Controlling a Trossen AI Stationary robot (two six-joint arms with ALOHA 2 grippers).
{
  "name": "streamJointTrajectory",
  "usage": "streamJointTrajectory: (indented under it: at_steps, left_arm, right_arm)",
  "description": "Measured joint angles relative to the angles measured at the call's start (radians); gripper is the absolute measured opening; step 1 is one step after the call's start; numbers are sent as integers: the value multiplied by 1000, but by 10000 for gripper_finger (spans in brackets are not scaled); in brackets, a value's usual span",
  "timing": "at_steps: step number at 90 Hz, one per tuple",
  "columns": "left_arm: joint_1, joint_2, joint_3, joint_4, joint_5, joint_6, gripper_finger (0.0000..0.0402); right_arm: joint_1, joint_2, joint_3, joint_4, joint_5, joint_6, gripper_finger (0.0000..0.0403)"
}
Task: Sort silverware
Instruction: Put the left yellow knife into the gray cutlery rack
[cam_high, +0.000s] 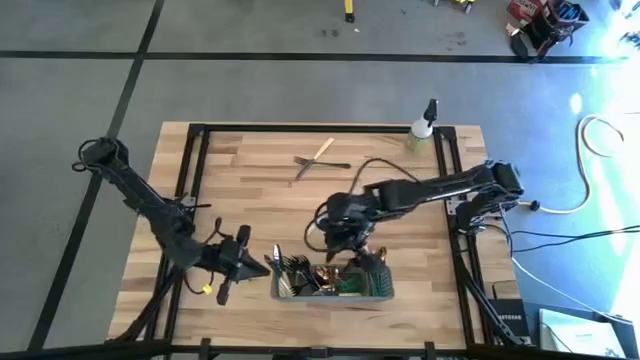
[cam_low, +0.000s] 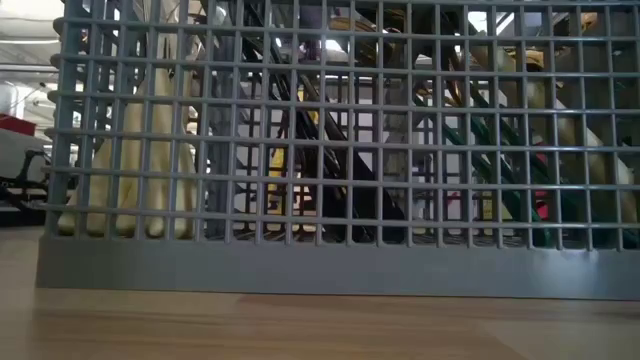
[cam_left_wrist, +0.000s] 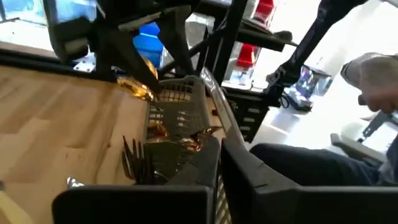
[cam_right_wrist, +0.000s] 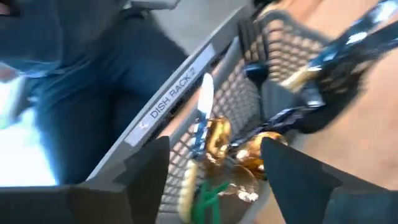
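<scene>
The right gripper (cam_high: 345, 248) hangs directly over the grey mesh caddy (cam_high: 383, 294), fingers spread wide with nothing visibly between them. Just beneath it, the silverware (cam_right_wrist: 214, 142) stands roughly upright in the compartments, long axes pointing up toward the fingers. Two more pieces (cam_high: 320, 160) lie crossed on the table (cam_high: 240, 180), well beyond it. The left gripper (cam_high: 245, 262) waits beside the caddy's end, apparently closed and empty.

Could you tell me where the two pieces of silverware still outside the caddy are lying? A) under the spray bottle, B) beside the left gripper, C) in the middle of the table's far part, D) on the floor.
C: the high view shows two crossed pieces of silverware on the bare wood, well apart from the grey wire-mesh caddy at the near edge.
</scene>
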Motion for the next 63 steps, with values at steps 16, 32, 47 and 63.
streamJointTrajectory:
  at_steps: [16,32,47,63]
  left_arm:
    - [-32,2,0,-5,94,53,0]
    - [-95,2,0,6,139,123,0]
    - [-105,72,1,16,145,137,0]
    - [-99,270,27,77,145,253,0]
  right_arm:
    - [-36,100,80,-5,-129,-55,206]
    - [-74,180,119,-1,-267,-102,205]
    - [-75,235,120,32,-318,-158,205]
    - [-76,251,119,53,-341,-168,204]
